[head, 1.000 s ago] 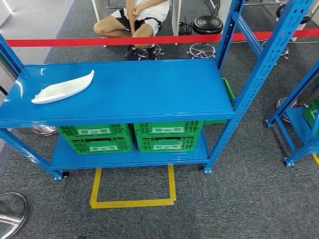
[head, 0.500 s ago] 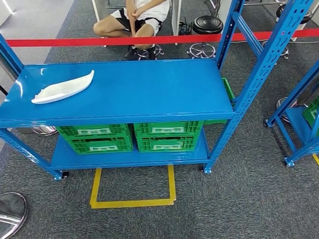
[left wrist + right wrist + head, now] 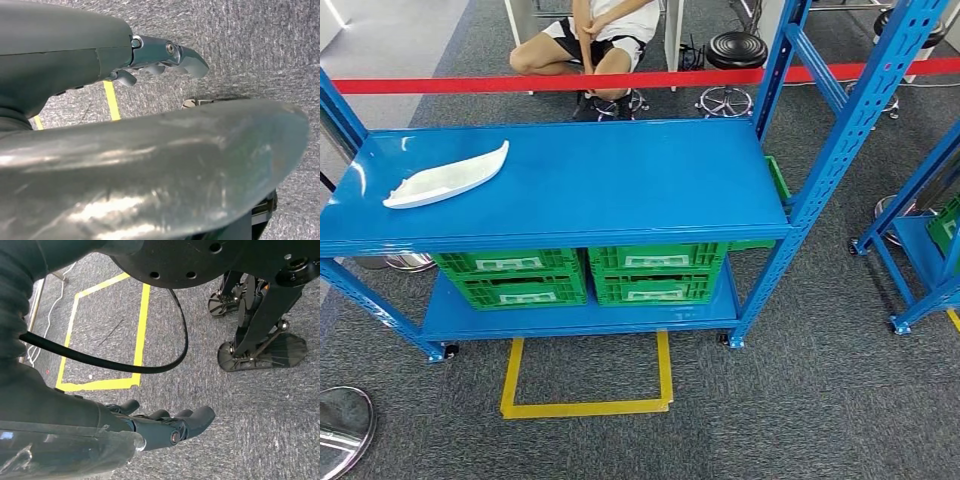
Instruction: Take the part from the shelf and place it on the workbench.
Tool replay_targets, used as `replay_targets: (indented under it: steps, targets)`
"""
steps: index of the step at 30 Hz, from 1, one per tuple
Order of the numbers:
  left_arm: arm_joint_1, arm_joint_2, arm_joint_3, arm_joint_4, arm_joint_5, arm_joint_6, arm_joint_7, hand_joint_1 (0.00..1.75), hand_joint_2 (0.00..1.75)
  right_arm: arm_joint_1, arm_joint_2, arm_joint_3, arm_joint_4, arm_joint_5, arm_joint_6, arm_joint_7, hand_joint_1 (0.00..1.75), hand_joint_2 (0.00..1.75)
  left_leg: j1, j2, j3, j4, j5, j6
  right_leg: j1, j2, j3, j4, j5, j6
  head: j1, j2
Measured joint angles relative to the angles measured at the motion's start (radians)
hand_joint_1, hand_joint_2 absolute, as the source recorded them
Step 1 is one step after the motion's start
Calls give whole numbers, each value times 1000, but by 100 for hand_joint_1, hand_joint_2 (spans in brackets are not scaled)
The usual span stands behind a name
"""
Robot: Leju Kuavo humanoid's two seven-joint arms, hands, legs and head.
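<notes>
Long white curved plastic part (image 3: pixel 447 176) on blue metal shelf (image 3: pixel 622 190), far from both hands: likely light, stiff; grasp mid-length. Left hand (image 3: pixel 166 55) and right hand (image 3: pixel 166 425) hang empty, fingers extended.

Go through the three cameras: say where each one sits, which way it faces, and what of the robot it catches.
Head view: high on the body, facing forward and down at the blue shelf with the white part; no arms in it.
Left wrist view: behind the hanging left hand, facing the carpet; fingers apart, holding nothing.
Right wrist view: behind the hanging right hand, facing the carpet, fingers extended.
All three views share the yellow tape.
</notes>
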Motion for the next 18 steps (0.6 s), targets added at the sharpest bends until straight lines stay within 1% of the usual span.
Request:
replay_targets:
  steps: [18]
  targets:
    - [1,2,-9,-5,0,0,0,0,0,0,-1,10,-2,0,1,0,0,175,0,0,0,0,0,0,0,0,0,0,0,0,0,0]
